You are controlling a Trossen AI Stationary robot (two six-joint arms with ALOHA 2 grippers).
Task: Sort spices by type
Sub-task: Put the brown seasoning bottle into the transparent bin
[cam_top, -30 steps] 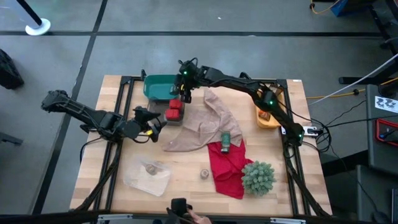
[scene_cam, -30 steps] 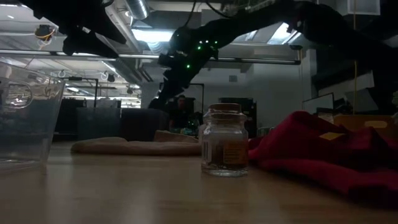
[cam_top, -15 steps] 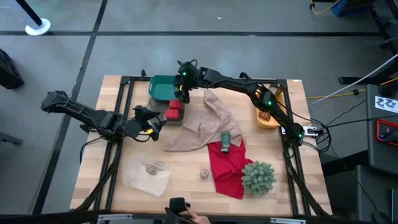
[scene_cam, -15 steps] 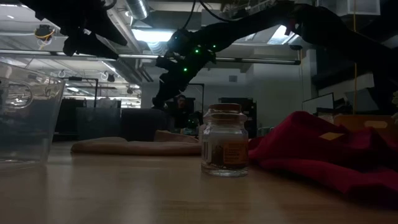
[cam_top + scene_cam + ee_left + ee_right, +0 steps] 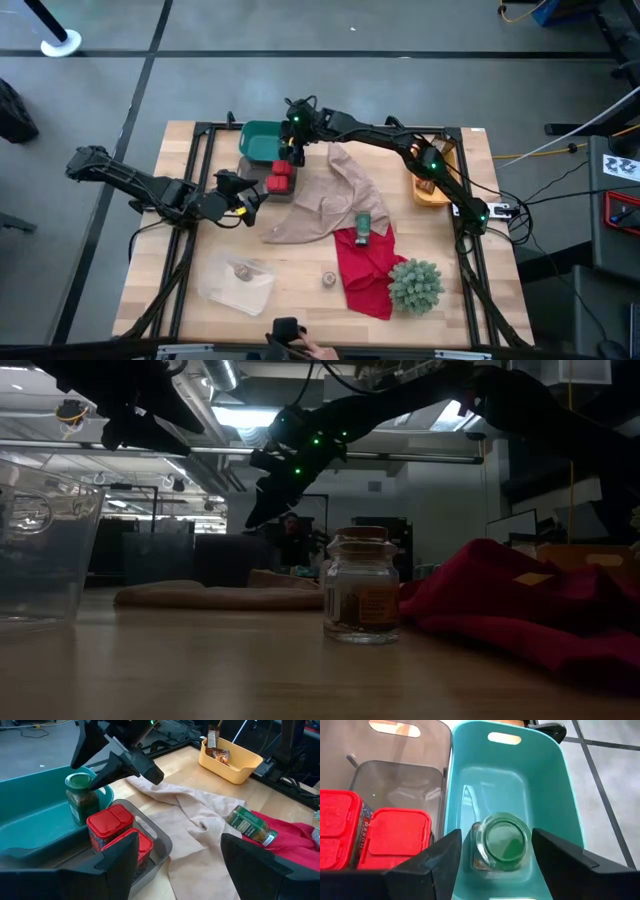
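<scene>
Right gripper (image 5: 502, 851), fingers spread, hangs straight above the upright green-lidded jar (image 5: 503, 841) standing in the teal bin (image 5: 550, 775).

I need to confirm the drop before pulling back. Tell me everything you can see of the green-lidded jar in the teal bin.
The jar is clear glass with a round green lid and dark greenish contents, with a label on its side. It stands upright on the floor of the teal bin, near the wall next to the grey bin with the red tins. The right gripper straddles it, fingers open either side; contact is unclear. Nothing else is in that bin.
</scene>
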